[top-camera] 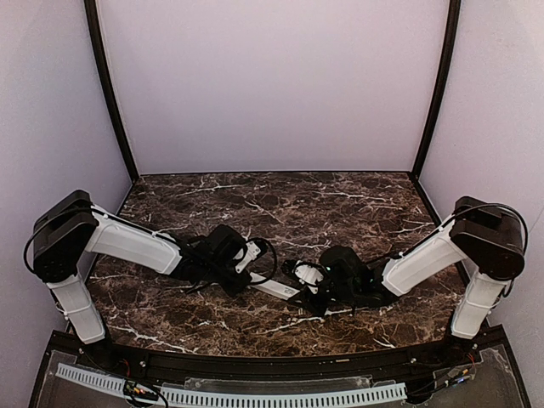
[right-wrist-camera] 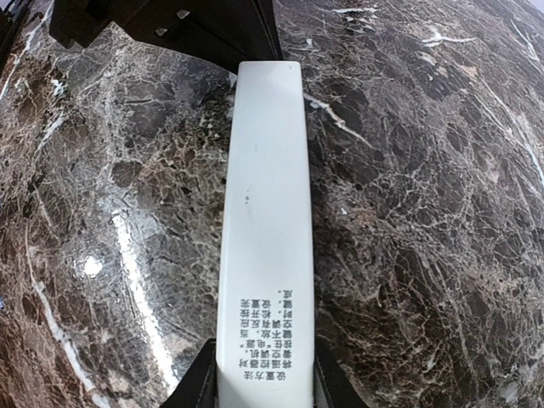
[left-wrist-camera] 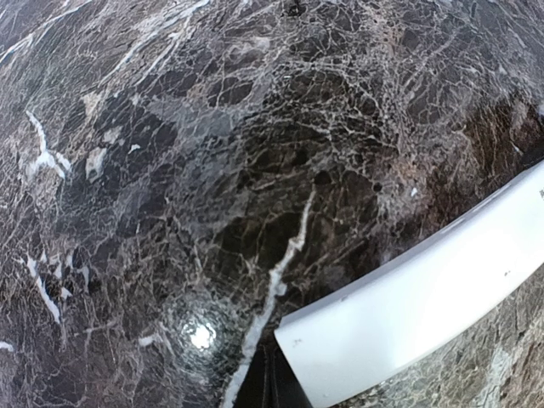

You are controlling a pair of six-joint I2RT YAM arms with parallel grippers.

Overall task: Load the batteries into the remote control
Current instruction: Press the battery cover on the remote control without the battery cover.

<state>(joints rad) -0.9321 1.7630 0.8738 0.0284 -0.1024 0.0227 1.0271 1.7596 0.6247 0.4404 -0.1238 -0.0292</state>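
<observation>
Top view, claws: I see the left gripper (top-camera: 251,270) and the right gripper (top-camera: 302,291) meeting nose to nose at the middle of the marble table (top-camera: 340,204). Both are low over the surface. From up here I cannot read either jaw gap.
Top view, remote: the remote control (top-camera: 276,289) shows only as a short white strip between the two claws. Its ends are covered by the gripper bodies.
Top view, surroundings: black cables loop around both wrists and clutter the meeting point.

Left wrist, claw: only a sliver of a dark finger (left-wrist-camera: 270,387) shows at the bottom edge, just beside the near end of the remote. I cannot tell whether this claw is open, closed or gripping.
Left wrist, remote: the white bar (left-wrist-camera: 425,302) runs from bottom centre out past the right edge, so it is cut off.
Left wrist, surroundings: bare marble (left-wrist-camera: 170,170) with a lamp glare spot.

Right wrist, claw: the two fingers (right-wrist-camera: 197,382) sit tight against the long sides of the remote, clamped on it with no visible gap.
Right wrist, remote: the bar (right-wrist-camera: 263,212) runs straight up the picture, back side up. The printed label (right-wrist-camera: 265,340) is near the held end.
Right wrist, hidden: the held end is cut off at the bottom edge. The far end meets the dark bulk of the left gripper (right-wrist-camera: 178,25), and contact there is unclear.
</observation>
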